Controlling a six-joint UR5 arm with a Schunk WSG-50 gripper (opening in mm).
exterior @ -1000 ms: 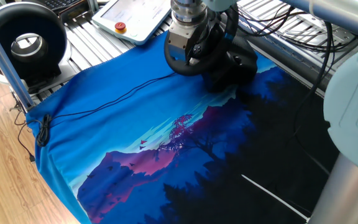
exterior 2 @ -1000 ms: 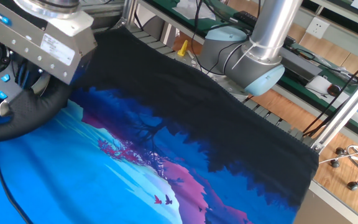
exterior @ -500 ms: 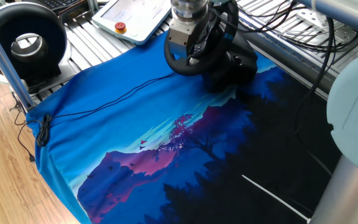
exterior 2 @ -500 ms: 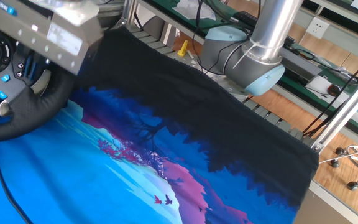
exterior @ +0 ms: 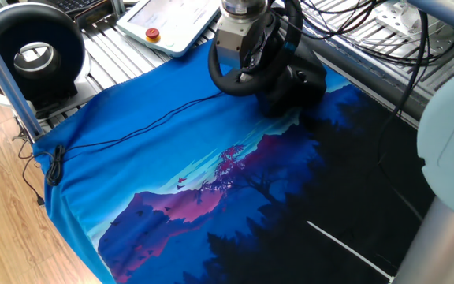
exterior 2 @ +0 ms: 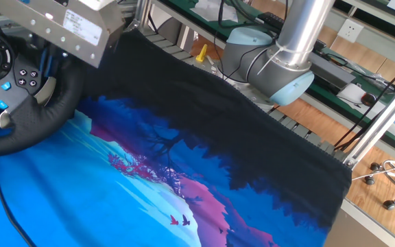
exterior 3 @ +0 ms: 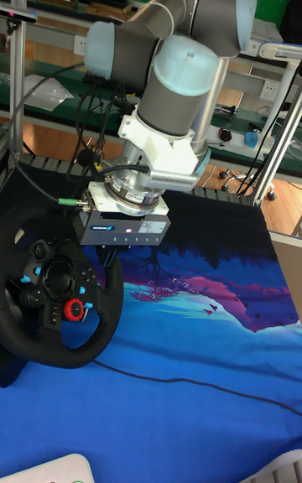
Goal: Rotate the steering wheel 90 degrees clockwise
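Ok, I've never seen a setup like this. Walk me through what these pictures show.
This is one robot arm at a table, filmed by three fixed cameras from different sides; the tall picture faces the wheel's front. At the arm's end is its gripper, a boxy metal hand. Its fingers are hidden, so I cannot tell whether it is open or shut. It sits at the upper right rim of a black steering wheel, a gaming wheel with red and blue buttons. The table wears a blue and purple landscape cloth with a thin black cable across it. Off the cloth stand a black ring-shaped device and a white control tablet.
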